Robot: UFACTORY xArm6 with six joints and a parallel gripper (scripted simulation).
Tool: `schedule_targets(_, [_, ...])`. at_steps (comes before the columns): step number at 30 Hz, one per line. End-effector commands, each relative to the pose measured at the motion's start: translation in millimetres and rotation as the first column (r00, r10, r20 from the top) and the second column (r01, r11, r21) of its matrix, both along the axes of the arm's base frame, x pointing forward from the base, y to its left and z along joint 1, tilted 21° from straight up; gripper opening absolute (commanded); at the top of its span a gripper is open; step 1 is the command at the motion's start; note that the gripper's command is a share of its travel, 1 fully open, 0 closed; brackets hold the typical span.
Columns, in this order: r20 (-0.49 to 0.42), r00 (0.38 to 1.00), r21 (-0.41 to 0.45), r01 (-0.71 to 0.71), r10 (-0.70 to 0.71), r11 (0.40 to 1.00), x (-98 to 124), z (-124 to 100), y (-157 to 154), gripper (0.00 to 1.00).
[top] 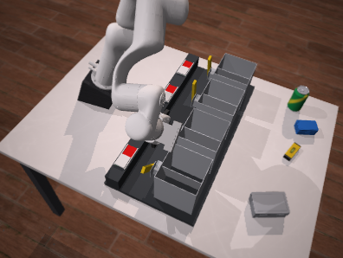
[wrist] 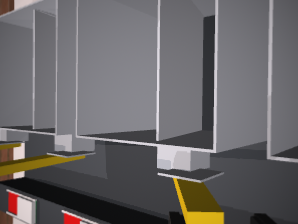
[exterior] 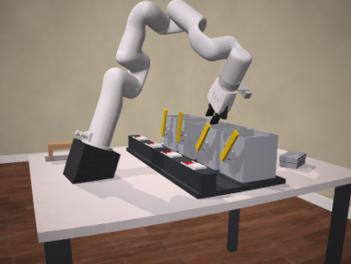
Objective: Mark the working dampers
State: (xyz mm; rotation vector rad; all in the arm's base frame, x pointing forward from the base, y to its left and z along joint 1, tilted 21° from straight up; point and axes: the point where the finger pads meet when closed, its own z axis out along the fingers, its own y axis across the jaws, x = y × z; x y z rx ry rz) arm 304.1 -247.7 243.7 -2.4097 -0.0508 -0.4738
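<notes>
From my station I have the gripper (exterior: 216, 119) (wrist: 217, 219) over the row of four grey duct dampers, its fingers partly spread, pinching nothing that I can see. Just below the fingertips is the yellow lever (exterior: 203, 136) (wrist: 202, 200) of the second damper from the exterior camera, leaning; whether the fingers touch it I can't tell. On the exterior camera's side of the gripper, the end damper (top: 177, 192) (exterior: 254, 157) has its own yellow lever (top: 147, 168) (exterior: 230, 145) tilted too. On the opposite side, the two farther levers, one nearer me (top: 194, 92) (exterior: 180, 127) and one at the row's end (top: 210, 65) (exterior: 164, 121), stand close to upright. Lower than the gripper and toward the arm's base, the slider rail (top: 113, 177) (exterior: 206, 182) carries four status sliders, all showing red beside their white covers. Each damper stands behind its own slider. Past the dampers from the gripper I see a green can (top: 298, 99), a blue block (top: 306, 127), a small yellow block (top: 292, 151) and a grey box (top: 268, 203) (exterior: 292, 159)
</notes>
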Motion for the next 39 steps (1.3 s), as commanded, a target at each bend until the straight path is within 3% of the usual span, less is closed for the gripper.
schedule_targets(1, [0.001, 1.0, -0.023, 0.008, -0.008, 1.0, 3.1, 4.8, 1.7, 0.39])
schedule_targets(10, [-0.014, 0.994, -0.284, 0.099, -0.107, 0.954, 42.6, 45.7, 44.1, 0.39])
schedule_targets(12, [-0.014, 0.994, -0.284, 0.099, -0.107, 0.954, 42.6, 45.7, 44.1, 0.39])
schedule_targets(14, [-0.01, 0.99, -0.372, 0.129, -0.143, 0.919, 56.6, 60.6, 59.1, 0.39])
schedule_targets(23, [0.007, 0.976, -0.553, 0.186, -0.219, 0.812, 87.3, 93.0, 91.8, 0.39])
schedule_targets(26, [0.019, 0.973, -0.582, 0.199, -0.232, 0.789, 93.1, 99.6, 97.9, 0.39])
schedule_targets(39, [0.019, 0.972, -0.583, 0.2, -0.232, 0.787, 93.4, 100.1, 98.3, 0.39])
